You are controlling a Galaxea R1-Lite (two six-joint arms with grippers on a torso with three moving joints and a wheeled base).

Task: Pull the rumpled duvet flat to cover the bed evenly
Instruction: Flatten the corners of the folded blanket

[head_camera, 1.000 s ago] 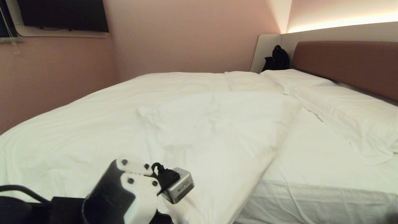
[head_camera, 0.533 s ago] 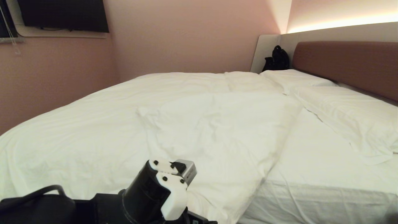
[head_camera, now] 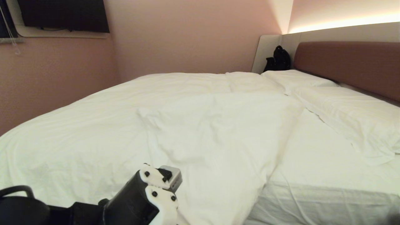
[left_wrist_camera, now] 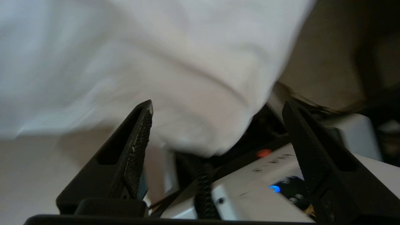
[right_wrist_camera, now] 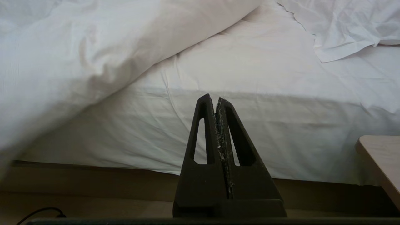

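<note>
1. Left gripper (left_wrist_camera: 215, 131) sits low at the near bed (head_camera: 312, 200) edge, jaws spread wide and gripping nothing; the duvet (left_wrist_camera: 140, 62) corner hangs loose right in front of the tips.
2. Right gripper (right_wrist_camera: 217, 103) is pinched shut and empty, parked facing the mattress side.
3. Duvet's folded edge runs diagonally, so bare sheet (head_camera: 315, 162) shows next to the pillows (head_camera: 347, 115).
4. Risk: that dangling corner looks heavy, it could slide off and drag more bedding down.
5. A re-grab catching only thin fabric would probably slip.

Two pillows (head_camera: 340, 107) laid side by side along headboard. Black bag (head_camera: 278, 59) propped in far corner. Dark TV (head_camera: 62, 14) mounted on pink wall. Pale tabletop corner (right_wrist_camera: 379, 156) seen beside mattress.
</note>
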